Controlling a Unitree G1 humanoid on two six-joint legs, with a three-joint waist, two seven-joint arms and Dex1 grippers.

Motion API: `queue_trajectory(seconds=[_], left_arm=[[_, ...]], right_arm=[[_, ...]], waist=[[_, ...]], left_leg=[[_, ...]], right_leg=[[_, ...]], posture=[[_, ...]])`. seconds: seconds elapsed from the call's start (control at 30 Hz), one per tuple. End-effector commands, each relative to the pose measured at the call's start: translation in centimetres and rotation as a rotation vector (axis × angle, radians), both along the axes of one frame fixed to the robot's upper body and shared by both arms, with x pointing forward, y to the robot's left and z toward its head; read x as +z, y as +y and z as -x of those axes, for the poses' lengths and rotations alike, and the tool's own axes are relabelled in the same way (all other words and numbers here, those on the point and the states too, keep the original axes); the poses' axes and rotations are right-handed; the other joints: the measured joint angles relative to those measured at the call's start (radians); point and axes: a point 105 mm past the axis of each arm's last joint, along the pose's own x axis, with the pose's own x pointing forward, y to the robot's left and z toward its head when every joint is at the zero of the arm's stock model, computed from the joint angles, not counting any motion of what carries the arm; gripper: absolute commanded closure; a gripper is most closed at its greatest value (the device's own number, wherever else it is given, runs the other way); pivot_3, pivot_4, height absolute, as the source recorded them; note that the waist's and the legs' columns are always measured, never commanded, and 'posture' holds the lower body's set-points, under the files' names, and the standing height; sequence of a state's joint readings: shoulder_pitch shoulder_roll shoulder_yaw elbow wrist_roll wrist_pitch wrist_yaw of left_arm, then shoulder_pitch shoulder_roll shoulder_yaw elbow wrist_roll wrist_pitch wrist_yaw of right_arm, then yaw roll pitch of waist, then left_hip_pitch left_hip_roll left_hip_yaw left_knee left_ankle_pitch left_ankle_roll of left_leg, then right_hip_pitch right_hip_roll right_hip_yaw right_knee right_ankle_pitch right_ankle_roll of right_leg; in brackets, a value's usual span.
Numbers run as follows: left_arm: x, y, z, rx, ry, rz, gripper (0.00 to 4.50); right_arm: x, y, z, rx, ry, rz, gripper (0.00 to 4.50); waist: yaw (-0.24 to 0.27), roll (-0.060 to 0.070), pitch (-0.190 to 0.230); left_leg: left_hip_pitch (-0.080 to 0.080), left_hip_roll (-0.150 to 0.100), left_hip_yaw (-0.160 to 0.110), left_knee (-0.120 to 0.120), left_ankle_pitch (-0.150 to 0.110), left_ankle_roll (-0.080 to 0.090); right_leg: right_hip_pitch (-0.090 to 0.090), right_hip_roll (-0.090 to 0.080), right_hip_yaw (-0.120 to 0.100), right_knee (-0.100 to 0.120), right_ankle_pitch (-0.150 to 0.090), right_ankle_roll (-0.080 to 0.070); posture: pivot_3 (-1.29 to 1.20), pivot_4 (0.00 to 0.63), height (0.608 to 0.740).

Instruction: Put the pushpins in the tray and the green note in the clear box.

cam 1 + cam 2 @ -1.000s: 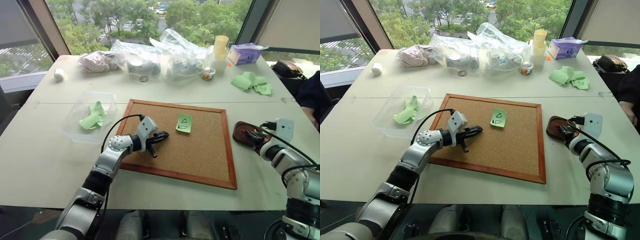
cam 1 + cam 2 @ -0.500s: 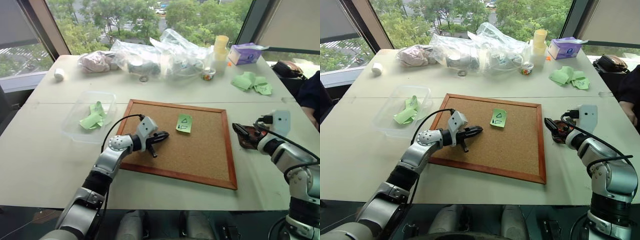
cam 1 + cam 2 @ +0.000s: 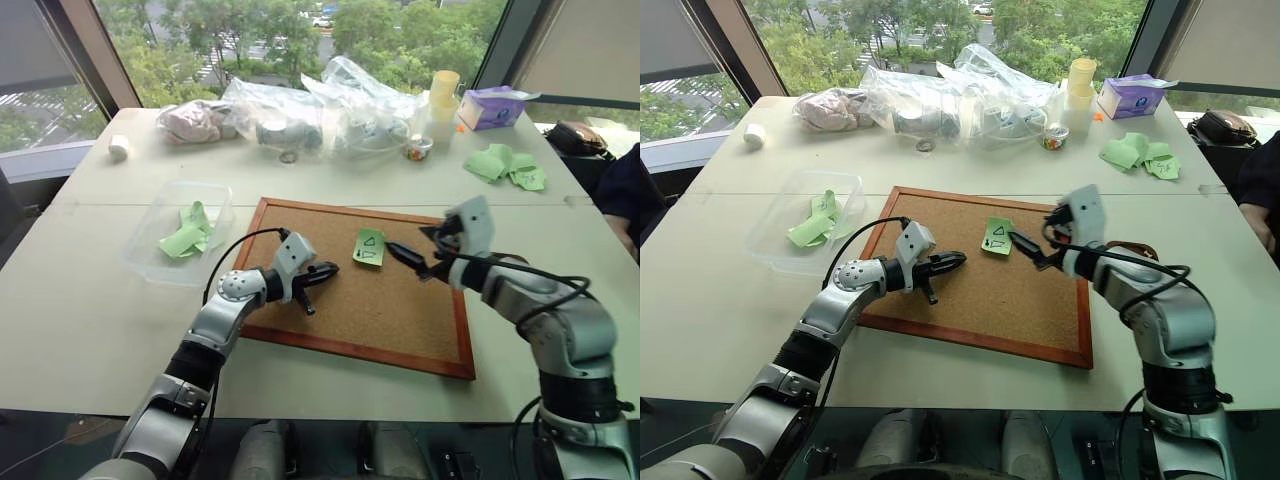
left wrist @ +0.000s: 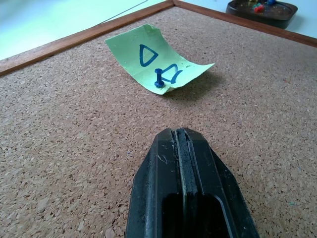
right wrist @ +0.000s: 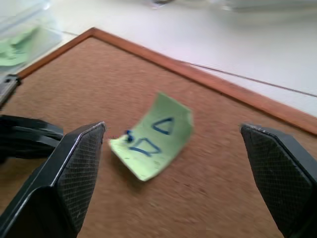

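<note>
The green note point(image 3: 368, 247) lies curled on the cork board point(image 3: 400, 320), one blue pin point(image 4: 158, 79) through it. The right gripper point(image 3: 425, 258), jaws wide and empty, hangs at the note's three o'clock; the left gripper point(image 3: 325, 272), shut and empty, rests at its eight o'clock. The clear box point(image 3: 160, 262), holding green papers point(image 3: 186, 236), sits at nine o'clock, off the board.

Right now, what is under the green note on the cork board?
The green note lies on the cork board, its edges curling up. One blue pushpin stands in it. The cork beneath it is hidden.
</note>
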State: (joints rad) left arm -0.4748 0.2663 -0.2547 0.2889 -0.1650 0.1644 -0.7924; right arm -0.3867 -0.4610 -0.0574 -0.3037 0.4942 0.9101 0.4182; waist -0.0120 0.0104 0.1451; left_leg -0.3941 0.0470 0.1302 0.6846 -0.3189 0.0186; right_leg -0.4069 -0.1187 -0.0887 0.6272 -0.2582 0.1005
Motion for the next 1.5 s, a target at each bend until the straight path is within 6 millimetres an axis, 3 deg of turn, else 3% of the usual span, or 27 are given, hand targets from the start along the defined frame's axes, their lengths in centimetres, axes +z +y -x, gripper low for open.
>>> queue_trajectory(seconds=[0.03, 0.37, 0.63, 0.83, 0.87, 1.23, 1.33, 1.5], left_arm=[[-3.3, 2.3, 0.0, 0.093, 0.098, -0.080, 4.50], [-3.2, 2.9, 0.1, 0.121, 0.092, -0.079, 4.50], [-3.2, 2.9, 0.3, 0.126, 0.093, -0.076, 4.50], [-3.3, 2.9, 0.3, 0.127, 0.097, -0.077, 4.50], [-3.3, 2.9, 0.3, 0.127, 0.098, -0.077, 4.50], [-3.7, 2.8, 0.4, 0.123, 0.115, -0.083, 4.50], [-3.4, 2.7, 0.2, 0.131, 0.129, -0.056, 4.50], [-0.7, 2.9, -1.4, 0.162, 0.179, 0.072, 4.50]], right_arm=[[0.4, 1.8, -1.0, 0.043, -0.045, 0.024, 1.34], [-2.7, 3.2, -2.8, 0.071, -0.003, 0.091, 1.34], [-3.8, 3.5, -3.0, 0.083, -0.012, 0.149, 1.34], [-4.0, 3.7, -2.9, 0.093, -0.046, 0.209, 4.19], [-3.9, 3.7, -2.9, 0.095, -0.053, 0.212, 4.42], [2.3, 1.6, -1.6, 0.026, -0.158, 0.106, 4.42], [3.0, 1.3, -0.4, 0.047, -0.157, 0.111, 4.42], [2.9, 1.7, 1.8, 0.133, -0.147, 0.162, 4.42]], waist=[[0.000, 0.000, 0.000], [-0.006, 0.000, 0.000], [-0.008, 0.000, 0.000], [-0.008, 0.000, 0.000], [-0.008, 0.000, 0.000], [-0.005, 0.000, 0.000], [-0.005, 0.000, 0.000], [-0.003, -0.002, 0.002]], left_leg=[[0.000, 0.000, 0.000, 0.000, 0.000, 0.000], [0.000, 0.001, 0.000, 0.000, 0.000, 0.000], [0.000, 0.001, 0.000, -0.001, 0.000, 0.000], [0.000, 0.001, 0.001, -0.001, 0.000, 0.000], [0.000, 0.001, 0.001, -0.001, 0.000, 0.000], [-0.003, 0.001, 0.001, -0.001, 0.000, 0.000], [-0.003, 0.001, 0.001, -0.001, 0.000, 0.000], [-0.003, 0.001, 0.001, -0.001, 0.000, 0.000]], right_leg=[[0.000, 0.000, 0.000, 0.000, 0.000, 0.000], [0.000, 0.001, 0.000, 0.001, 0.001, 0.002], [0.000, 0.001, 0.000, 0.001, 0.001, 0.002], [0.000, 0.001, 0.000, 0.001, 0.001, 0.002], [0.000, 0.001, 0.000, 0.001, 0.001, 0.002], [-0.002, 0.000, 0.000, 0.001, 0.001, 0.002], [-0.002, 0.000, 0.000, 0.001, 0.001, 0.001], [-0.002, 0.000, 0.000, 0.000, 0.000, 0.000]], posture=[[0.00, 0.150, 0.740], [0.00, 0.150, 0.740], [0.00, 0.150, 0.740], [0.00, 0.150, 0.740], [0.00, 0.150, 0.740], [0.00, 0.150, 0.740], [0.00, 0.150, 0.740], [0.00, 0.150, 0.740]])
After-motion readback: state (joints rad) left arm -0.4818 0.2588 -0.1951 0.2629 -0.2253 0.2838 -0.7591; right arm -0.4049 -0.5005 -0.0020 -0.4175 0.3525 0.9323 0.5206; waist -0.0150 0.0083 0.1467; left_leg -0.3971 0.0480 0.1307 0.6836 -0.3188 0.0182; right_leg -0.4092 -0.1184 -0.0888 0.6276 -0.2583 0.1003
